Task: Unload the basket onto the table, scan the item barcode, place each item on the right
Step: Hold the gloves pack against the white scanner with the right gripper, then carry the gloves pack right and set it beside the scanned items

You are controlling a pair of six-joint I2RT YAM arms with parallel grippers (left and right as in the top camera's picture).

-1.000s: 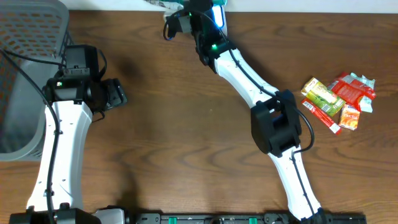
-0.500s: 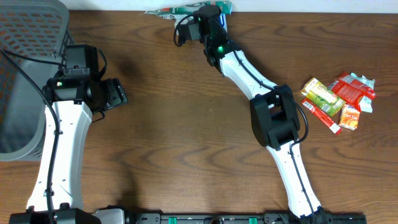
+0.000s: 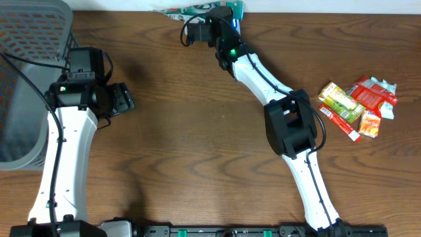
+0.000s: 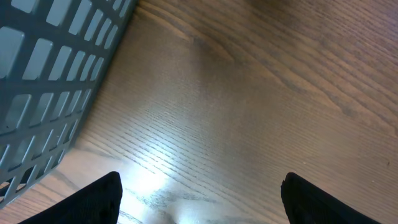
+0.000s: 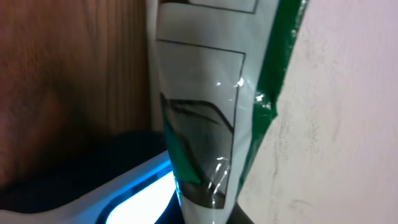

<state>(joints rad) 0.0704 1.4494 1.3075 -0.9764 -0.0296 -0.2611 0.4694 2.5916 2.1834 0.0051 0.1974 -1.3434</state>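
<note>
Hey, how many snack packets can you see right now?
6, at least. A green-and-white packet is in the right hand at the far edge. Five overlap at the right: yellow-green, red stick, red pouch, pale blue, orange. More may be hidden.

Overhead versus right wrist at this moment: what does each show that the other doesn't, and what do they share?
Only overhead: the grey basket, the open left pincer and the snack pile. Only right wrist: black-outlined panels printed on the green-and-white packet. Both: that packet, which the right pincer grips, and the wooden table.
</note>
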